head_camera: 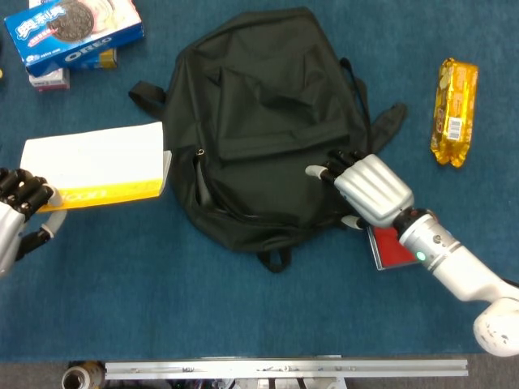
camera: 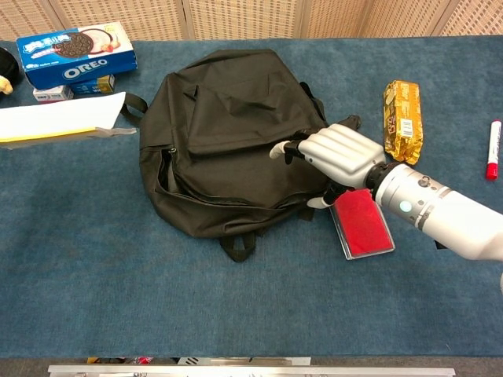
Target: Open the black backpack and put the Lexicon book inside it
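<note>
Head view: our right hand (head_camera: 369, 188), fingers spread, rests on the black backpack (head_camera: 263, 121) at mid-table; our left hand (head_camera: 20, 203) grips the Lexicon book (head_camera: 93, 166) at its left. Opening step; next, we judge, widen the zip gap.

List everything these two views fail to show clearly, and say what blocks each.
- Left hand: cut by the head view's left edge; absent from the chest view, so its grip on the white, yellow-edged book is unclear.
- Black fabric backpack interior: hidden behind the narrow zipper gap.
- Flat red case: partly covered by the right hand.
- Book title: unreadable in either view.
</note>
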Robot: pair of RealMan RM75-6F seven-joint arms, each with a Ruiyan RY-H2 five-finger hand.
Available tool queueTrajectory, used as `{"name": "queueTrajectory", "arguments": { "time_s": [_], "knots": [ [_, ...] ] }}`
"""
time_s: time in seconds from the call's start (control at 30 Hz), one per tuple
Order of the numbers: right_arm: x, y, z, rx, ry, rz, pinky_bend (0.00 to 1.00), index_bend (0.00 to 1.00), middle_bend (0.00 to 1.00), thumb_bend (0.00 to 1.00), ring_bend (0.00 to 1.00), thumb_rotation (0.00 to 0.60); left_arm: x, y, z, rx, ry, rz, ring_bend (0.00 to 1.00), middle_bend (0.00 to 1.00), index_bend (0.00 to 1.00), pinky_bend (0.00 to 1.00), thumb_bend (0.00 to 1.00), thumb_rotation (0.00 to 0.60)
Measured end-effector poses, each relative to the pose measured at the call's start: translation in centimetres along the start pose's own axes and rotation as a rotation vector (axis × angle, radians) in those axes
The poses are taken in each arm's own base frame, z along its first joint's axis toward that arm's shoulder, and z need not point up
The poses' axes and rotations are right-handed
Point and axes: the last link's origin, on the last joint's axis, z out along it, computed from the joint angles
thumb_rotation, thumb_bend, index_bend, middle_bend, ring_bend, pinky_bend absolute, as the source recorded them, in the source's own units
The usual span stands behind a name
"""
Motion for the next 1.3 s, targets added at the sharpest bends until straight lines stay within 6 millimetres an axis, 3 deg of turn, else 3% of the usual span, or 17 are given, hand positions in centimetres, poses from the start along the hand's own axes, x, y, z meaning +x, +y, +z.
{"name": "queueTrajectory", "arguments": {
  "time_s": [0.17, 0.43, 0.63, 0.9, 1.1, 1.3],
  "knots": [
    [-0.1, -0.2, 0.3, 0.006, 0.011, 0.015, 0.30, 0.26, 0.33, 0.31, 0.17, 0.600, 0.0, -0.1, -0.1, 0.004, -0.001, 0.001, 0.50, 0.62, 0.64, 0.54, 0.34, 0.600],
    [1.6, 0.0, 0.2, 0.004, 0.029, 0.066, 0.30, 0.30, 0.35, 0.34, 0.17, 0.600, 0.0, -0.1, -0.1, 0.001, -0.002, 0.001, 0.50, 0.62, 0.64, 0.54, 0.34, 0.600],
    [2.0, 0.1, 0.6, 0.004, 0.023, 0.097, 0.32, 0.43, 0.44, 0.48, 0.26, 0.600, -0.1, -0.1, -0.1, 0.000, -0.006, 0.003, 0.50, 0.62, 0.64, 0.54, 0.34, 0.600],
    [1.5, -0.2, 0.8, 0.025, -0.064, 0.078, 0.37, 0.53, 0.50, 0.56, 0.34, 0.600, 0.0, -0.2, -0.1, 0.003, -0.014, 0.008, 0.50, 0.62, 0.64, 0.54, 0.34, 0.600],
    [1.8, -0.6, 1.4, 0.025, -0.087, 0.060, 0.45, 0.67, 0.57, 0.63, 0.39, 0.600, 0.3, -0.2, -0.1, -0.004, -0.012, 0.013, 0.50, 0.62, 0.64, 0.54, 0.34, 0.600],
    [2.7, -1.4, 2.4, 0.010, -0.045, 0.111, 0.69, 0.79, 0.67, 0.68, 0.50, 0.600, 0.6, -0.3, 0.0, -0.011, -0.004, 0.017, 0.50, 0.62, 0.64, 0.54, 0.34, 0.600]
  ]
}}
